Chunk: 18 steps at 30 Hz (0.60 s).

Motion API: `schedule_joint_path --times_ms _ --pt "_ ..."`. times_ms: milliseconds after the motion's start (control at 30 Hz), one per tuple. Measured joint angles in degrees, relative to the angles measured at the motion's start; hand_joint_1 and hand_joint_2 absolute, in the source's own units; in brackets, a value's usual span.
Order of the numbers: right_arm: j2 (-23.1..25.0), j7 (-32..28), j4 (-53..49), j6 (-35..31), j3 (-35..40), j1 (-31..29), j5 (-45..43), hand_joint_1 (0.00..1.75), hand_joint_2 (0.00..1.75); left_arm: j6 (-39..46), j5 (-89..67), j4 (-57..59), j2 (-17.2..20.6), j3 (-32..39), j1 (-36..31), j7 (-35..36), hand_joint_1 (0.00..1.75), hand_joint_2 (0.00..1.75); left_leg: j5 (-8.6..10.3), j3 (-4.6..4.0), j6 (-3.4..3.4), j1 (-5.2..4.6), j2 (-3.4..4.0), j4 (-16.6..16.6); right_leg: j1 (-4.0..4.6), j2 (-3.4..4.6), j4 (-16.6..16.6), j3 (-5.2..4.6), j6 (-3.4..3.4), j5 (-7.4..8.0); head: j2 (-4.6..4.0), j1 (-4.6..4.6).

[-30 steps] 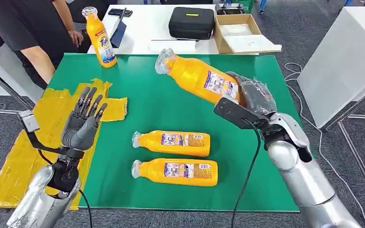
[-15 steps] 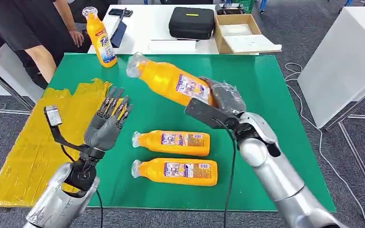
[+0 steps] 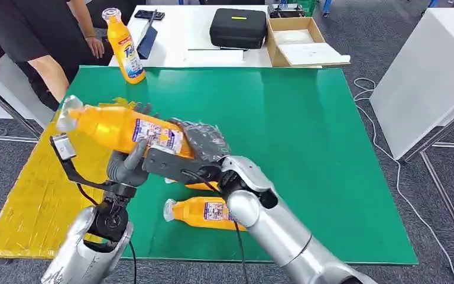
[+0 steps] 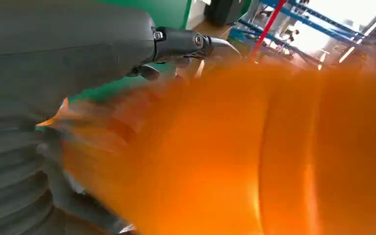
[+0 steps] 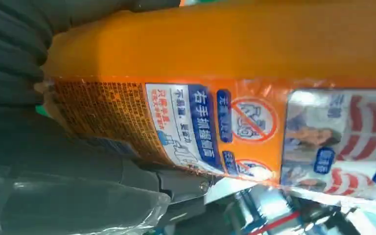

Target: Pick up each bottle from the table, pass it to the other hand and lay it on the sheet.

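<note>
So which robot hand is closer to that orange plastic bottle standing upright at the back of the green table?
Left. The left robot hand lies below the upright orange plastic bottle, on its side of the table; the right robot hand is further right.

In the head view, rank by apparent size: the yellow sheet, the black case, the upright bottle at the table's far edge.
1. Yellow sheet, clearly largest.
2. Black case.
3. Upright bottle, smallest.
The case and bottle sit farther from the camera, so their true sizes may differ.

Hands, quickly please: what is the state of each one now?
Right hand: holds the orange bottle by its base end.
Left hand: under the bottle, touching it; it is open, not gripping.
</note>
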Motion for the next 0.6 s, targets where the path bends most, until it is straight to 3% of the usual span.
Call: schedule_joint_path --times_ms 600 --pt "2.6 -2.0 5.1 0.5 2.9 0.2 -2.6 1.75 1.75 6.1 -9.9 -3.1 -1.9 2.6 3.2 -4.6 0.0 1.75 0.0 0.01 -0.01 -0.03 0.03 0.0 -0.03 0.01 0.0 -0.02 0.0 0.0 0.0 -0.02"
